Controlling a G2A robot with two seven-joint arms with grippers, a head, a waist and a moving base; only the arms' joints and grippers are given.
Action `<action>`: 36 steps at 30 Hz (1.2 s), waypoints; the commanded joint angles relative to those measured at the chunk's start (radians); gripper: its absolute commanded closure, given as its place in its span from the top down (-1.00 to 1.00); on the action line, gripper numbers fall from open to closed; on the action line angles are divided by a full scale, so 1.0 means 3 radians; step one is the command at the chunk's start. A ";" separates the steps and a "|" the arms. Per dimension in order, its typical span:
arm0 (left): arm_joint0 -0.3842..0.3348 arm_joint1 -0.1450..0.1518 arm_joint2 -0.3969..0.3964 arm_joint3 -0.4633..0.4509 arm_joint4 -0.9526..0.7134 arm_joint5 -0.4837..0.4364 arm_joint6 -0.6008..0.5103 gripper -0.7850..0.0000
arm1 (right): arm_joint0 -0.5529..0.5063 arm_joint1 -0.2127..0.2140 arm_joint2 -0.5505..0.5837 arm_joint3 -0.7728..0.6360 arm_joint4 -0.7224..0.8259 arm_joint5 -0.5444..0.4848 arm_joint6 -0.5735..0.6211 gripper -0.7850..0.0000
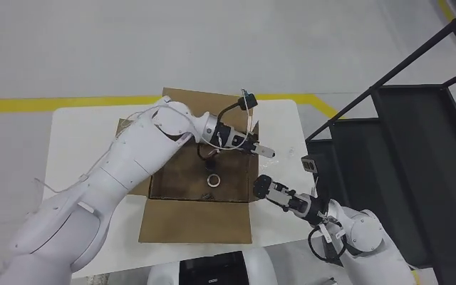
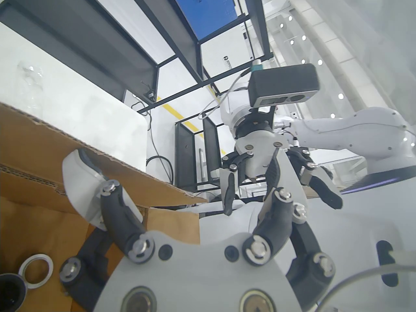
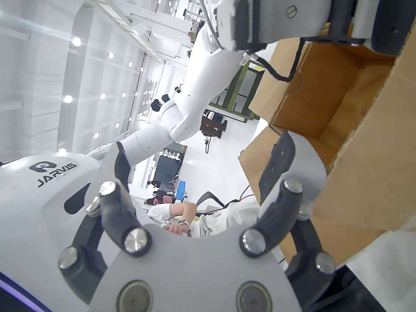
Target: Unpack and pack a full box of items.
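Box open; left end effector, right end effector spread at rim, seemingly empty.

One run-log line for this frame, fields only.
box: flaps open, ring on floor | left gripper: open, at its right wall | right gripper: open, outside that wall | held: nothing

You had the white table carrying the open cardboard box, with a clear plastic piece lying near it
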 commanded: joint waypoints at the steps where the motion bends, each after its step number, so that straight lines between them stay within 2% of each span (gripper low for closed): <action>1: -0.0043 -0.0070 0.0054 0.0064 0.0005 -0.0009 0.0008 1.00 | -0.0031 0.0003 0.0010 -0.0020 -0.0051 0.0028 -0.0026 1.00; 5: -0.0124 -0.0243 0.0161 0.0242 -0.0050 -0.0010 -0.0018 1.00 | -0.0036 0.0007 -0.0014 0.0037 -0.0155 0.0135 -0.0129 1.00; 10: -0.0204 -0.0384 0.0182 0.0508 -0.0113 -0.0132 -0.0079 1.00 | -0.0043 0.0012 0.0013 0.0069 -0.0260 0.0269 -0.0287 1.00; 13: -0.0246 -0.0384 0.0115 0.0688 -0.0116 -0.0264 -0.0200 1.00 | -0.0024 0.0018 0.0101 0.0108 -0.0254 0.0370 -0.0380 1.00; 16: -0.0266 -0.0337 0.0022 0.0770 -0.0105 -0.0296 -0.0308 1.00 | 0.0062 0.0020 0.0132 0.0186 -0.0307 0.0544 -0.0507 1.00; 20: -0.0281 -0.0169 -0.0192 0.0784 -0.0057 -0.0201 -0.0404 1.00 | 0.0154 0.0017 0.0082 0.0296 -0.0413 0.0725 -0.0654 1.00; 27: -0.0082 0.0324 -0.0843 0.0389 0.0074 0.0010 -0.0614 1.00 | 0.0430 0.0011 -0.0183 0.0601 -0.0746 0.1089 -0.0749 1.00; 28: -0.0008 0.0424 -0.1013 0.0240 0.0111 0.0058 -0.0662 1.00 | 0.0521 0.0004 -0.0287 0.0646 -0.0796 0.1154 -0.0755 1.00; 29: 0.0040 0.0473 -0.1101 0.0151 0.0117 0.0092 -0.0696 1.00 | 0.0563 0.0000 -0.0335 0.0672 -0.0802 0.1168 -0.0753 1.00; 32: 0.0327 0.0709 -0.1583 -0.0348 0.0223 0.0313 -0.0817 1.00 | 0.0743 -0.0013 -0.0491 0.0833 -0.0847 0.1234 -0.0759 1.00; 36: 0.0760 0.0920 -0.2115 -0.0914 0.0296 0.0563 -0.0897 1.00 | 0.0870 -0.0022 -0.0603 0.0948 -0.0939 0.1346 -0.0798 1.00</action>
